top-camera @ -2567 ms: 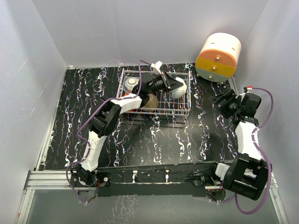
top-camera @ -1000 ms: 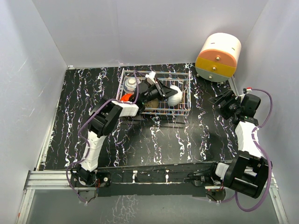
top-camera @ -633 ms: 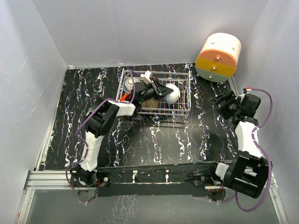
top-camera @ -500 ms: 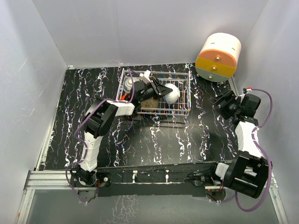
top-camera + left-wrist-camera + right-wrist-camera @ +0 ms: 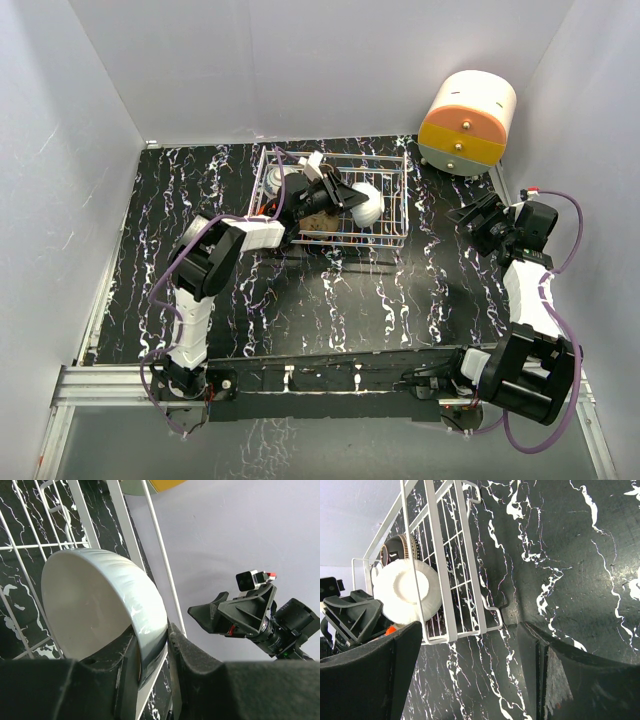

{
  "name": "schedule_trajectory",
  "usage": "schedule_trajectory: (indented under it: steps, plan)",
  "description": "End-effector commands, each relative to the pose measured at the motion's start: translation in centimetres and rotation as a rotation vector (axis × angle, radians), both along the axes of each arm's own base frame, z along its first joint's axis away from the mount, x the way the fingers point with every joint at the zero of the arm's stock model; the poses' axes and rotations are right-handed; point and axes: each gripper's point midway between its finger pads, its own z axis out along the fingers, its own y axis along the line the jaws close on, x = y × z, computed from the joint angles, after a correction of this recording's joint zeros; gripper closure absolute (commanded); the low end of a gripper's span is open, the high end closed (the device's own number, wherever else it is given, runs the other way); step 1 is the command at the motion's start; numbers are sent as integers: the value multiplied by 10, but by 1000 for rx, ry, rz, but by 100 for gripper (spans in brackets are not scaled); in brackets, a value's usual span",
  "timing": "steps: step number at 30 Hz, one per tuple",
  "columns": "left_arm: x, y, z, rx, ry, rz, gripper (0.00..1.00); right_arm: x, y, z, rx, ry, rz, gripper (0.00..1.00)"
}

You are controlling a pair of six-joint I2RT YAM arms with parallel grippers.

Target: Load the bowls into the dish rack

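- Risk, tipping: the white bowl (image 5: pixel 366 203) stands on edge in the right half of the rack (image 5: pixel 335 153), not flat; if let go as it is, I judge it may flop over or roll along the grid floor, because little but the wires props it
- Risk, dragging: the left fingers (image 5: pixel 192 665) straddle the rim, one inside and one outside the wall; a pull-back before they part fully could hook the rim and haul the bowl out of place or over the low side
- Risk, snagging: rack wires run just beside the left gripper (image 5: pixel 345 194); a sideways exit could catch a wire and jolt the whole rack on the desk (image 5: pixel 180 200)
- Risk, knocking: the tan bowl (image 5: pixel 318 220) and the patterned bowl (image 5: pixel 280 180) lie near the left arm inside the rack; a low retreat could bump them
- Grip: the left fingers look clamped on the white bowl's rim, though from the wrist view I cannot be sure how firmly they press; the right gripper (image 5: pixel 466 216) hangs well apart over bare desk, fingers spread wide and grasping nothing
- Look of the bowl: plain white, glossy, with faint ribbing on the outer wall; its hollow faces the left wrist camera, its foot faces the rack's right end wall (image 5: pixel 465 555)
- Handling: the glaze looks slick, so a slip between the fingers seems possible
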Motion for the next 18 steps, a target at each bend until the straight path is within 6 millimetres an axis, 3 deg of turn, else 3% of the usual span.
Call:
schedule_trajectory:
  steps: [1,5,15,18]
  plan:
    - [6,14,23,-21,-47,21,100,4,-2,11,-26,-66,6,21]
    - [7,9,39,-69,-68,4,100,4,-2,12,-28,-71,7,21]
    - [15,-5,109,-251,-147,-40,100,4,-2,12,-27,-70,5,21]
    - [16,-14,116,-285,-149,-57,100,3,-2,11,-26,-66,4,21]
